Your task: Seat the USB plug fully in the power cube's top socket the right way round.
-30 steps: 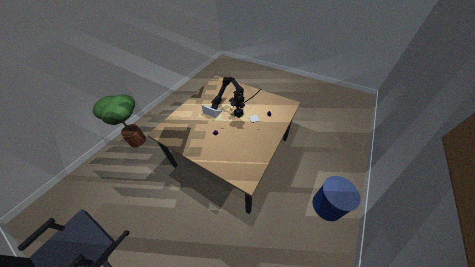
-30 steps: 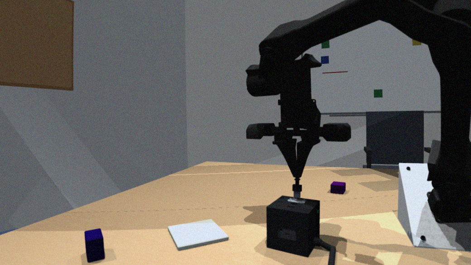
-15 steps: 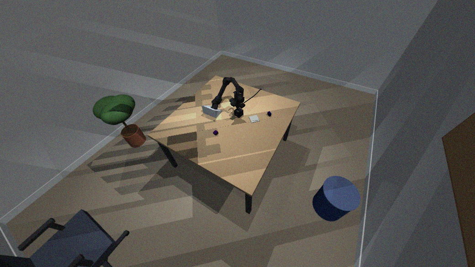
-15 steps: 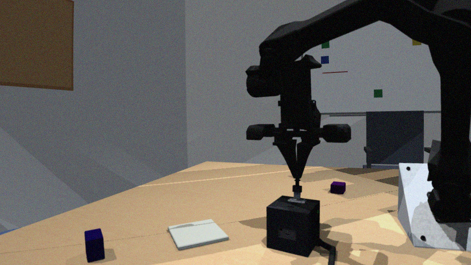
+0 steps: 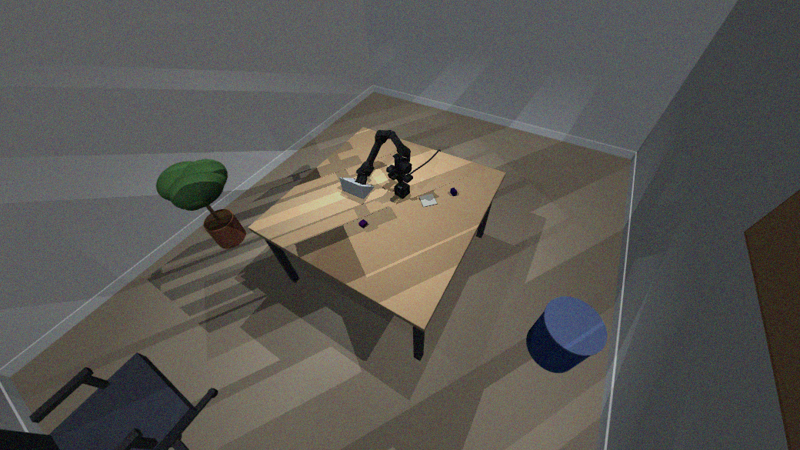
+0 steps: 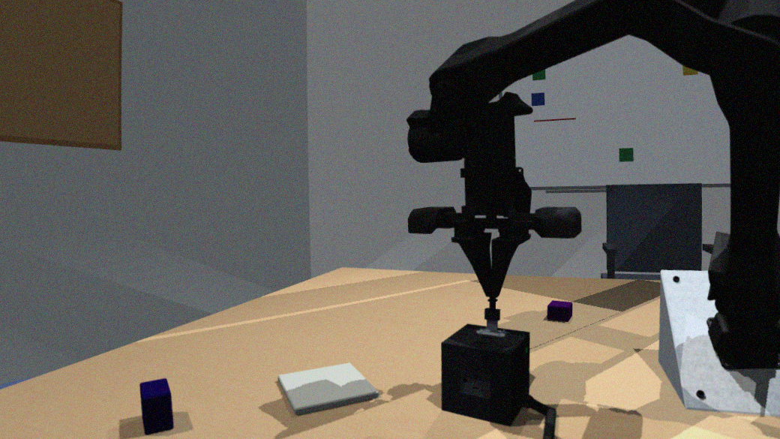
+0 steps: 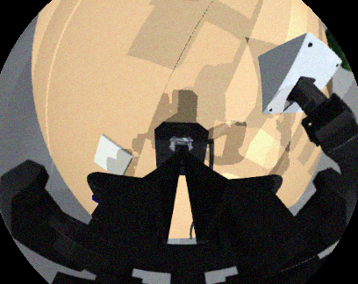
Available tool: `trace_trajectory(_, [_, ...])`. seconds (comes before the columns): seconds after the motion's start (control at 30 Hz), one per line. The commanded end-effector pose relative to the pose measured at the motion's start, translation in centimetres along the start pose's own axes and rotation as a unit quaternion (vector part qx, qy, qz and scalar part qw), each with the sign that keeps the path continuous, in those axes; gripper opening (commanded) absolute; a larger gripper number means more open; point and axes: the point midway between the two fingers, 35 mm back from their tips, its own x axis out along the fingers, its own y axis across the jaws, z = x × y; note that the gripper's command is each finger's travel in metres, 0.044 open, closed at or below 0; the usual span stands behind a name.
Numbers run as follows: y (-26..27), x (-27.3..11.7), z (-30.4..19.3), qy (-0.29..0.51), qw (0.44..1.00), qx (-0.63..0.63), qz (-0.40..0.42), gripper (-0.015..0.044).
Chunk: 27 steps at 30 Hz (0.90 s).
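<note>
The black power cube [image 5: 402,190] [image 6: 484,377] [image 7: 163,146] stands on the table, with a metal-rimmed socket [image 6: 499,332] on top. The USB plug [image 6: 491,314] is upright, its black body above the socket. Some of its bright metal shell shows between body and socket; the lower end meets the socket opening, so it looks at most partly in. Which way round it faces cannot be told. My gripper [image 6: 492,295] [image 7: 182,156] points straight down, shut on the plug's thin top. In the wrist view the fingertips hide most of the plug.
A pale flat pad [image 5: 428,201] [image 6: 328,388] [image 7: 104,152] and a dark blue block [image 5: 453,191] [image 6: 156,407] lie on one side of the cube. A purple block [image 5: 362,223] [image 6: 559,311] lies farther off. A white angled plate [image 5: 355,188] [image 6: 679,347] [image 7: 319,57] stands by the arm's base. A cable [image 6: 535,404] leaves the cube.
</note>
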Motion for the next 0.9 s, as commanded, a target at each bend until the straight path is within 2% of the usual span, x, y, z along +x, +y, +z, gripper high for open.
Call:
trace_trajectory(0.0, [-0.01,0.06,0.02,-0.001,1.000,0.002,0.000,0.0000])
trace_trajectory(0.87, [-0.01,0.37,0.01,-0.001,1.000,0.002,0.000,0.0000])
